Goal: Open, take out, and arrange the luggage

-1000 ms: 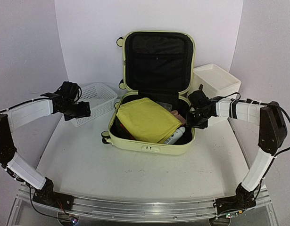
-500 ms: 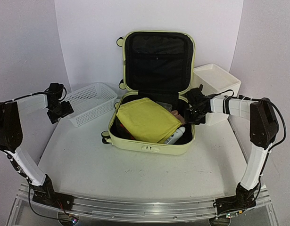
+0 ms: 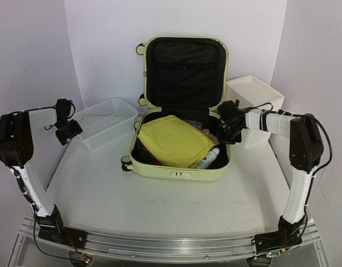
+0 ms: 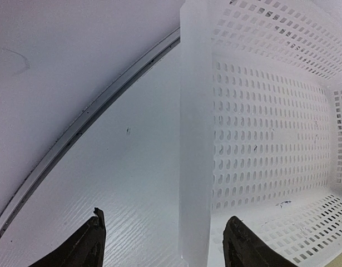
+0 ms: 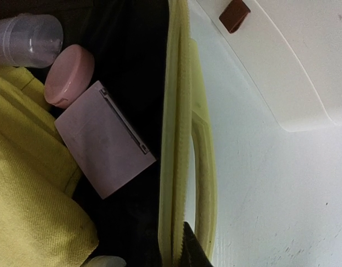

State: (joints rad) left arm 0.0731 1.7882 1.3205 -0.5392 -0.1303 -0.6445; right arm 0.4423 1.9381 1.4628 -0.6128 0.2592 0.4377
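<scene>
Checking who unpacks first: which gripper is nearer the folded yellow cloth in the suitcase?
Right. The right gripper is at the right rim of the luggage, close beside the yellow cloth; the left gripper is well away, at the left end of the white mesh basket.

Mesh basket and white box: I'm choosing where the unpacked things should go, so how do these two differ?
The mesh basket has walls and floor pierced with slots, while the white box has solid walls. The mesh basket lies left of the luggage, the white box right of it. The mesh basket is low with flaring sides, while the white box looks taller and straighter. Both are white and rectangular.
</scene>
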